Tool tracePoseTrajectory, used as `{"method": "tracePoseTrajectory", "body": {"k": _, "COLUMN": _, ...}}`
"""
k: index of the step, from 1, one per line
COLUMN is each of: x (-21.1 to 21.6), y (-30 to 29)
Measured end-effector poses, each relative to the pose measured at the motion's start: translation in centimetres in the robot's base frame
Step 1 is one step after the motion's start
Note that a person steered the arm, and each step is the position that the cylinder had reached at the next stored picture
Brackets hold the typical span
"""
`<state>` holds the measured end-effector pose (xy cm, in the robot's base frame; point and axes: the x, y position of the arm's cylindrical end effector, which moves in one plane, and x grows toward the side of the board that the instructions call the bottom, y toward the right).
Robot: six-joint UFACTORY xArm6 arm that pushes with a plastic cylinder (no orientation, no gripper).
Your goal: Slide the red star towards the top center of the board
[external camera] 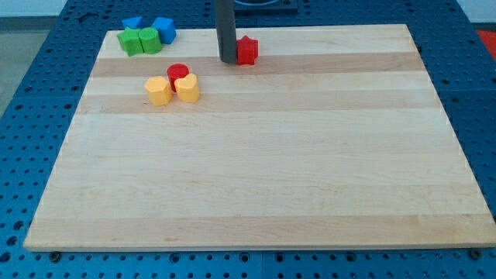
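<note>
The red star [247, 49] lies near the view's top, about at the board's middle from left to right. My dark rod comes down from the view's top, and my tip [229, 60] rests on the board right against the star's left side, partly hiding it.
A red cylinder [177, 74], a yellow hexagon [158, 91] and a yellow heart [187, 88] sit together left of my tip. Two green blocks [140, 41] and two blue blocks [163, 29] cluster at the board's top left corner. The wooden board [256, 170] lies on a blue pegboard.
</note>
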<state>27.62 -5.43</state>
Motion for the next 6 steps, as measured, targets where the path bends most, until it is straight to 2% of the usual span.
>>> {"method": "tracePoseTrajectory", "body": {"k": 1, "x": 1.8, "y": 0.2}}
{"method": "tracePoseTrajectory", "body": {"k": 3, "x": 2.6, "y": 2.1}}
{"method": "tracePoseTrajectory", "body": {"k": 6, "x": -0.8, "y": 3.3}}
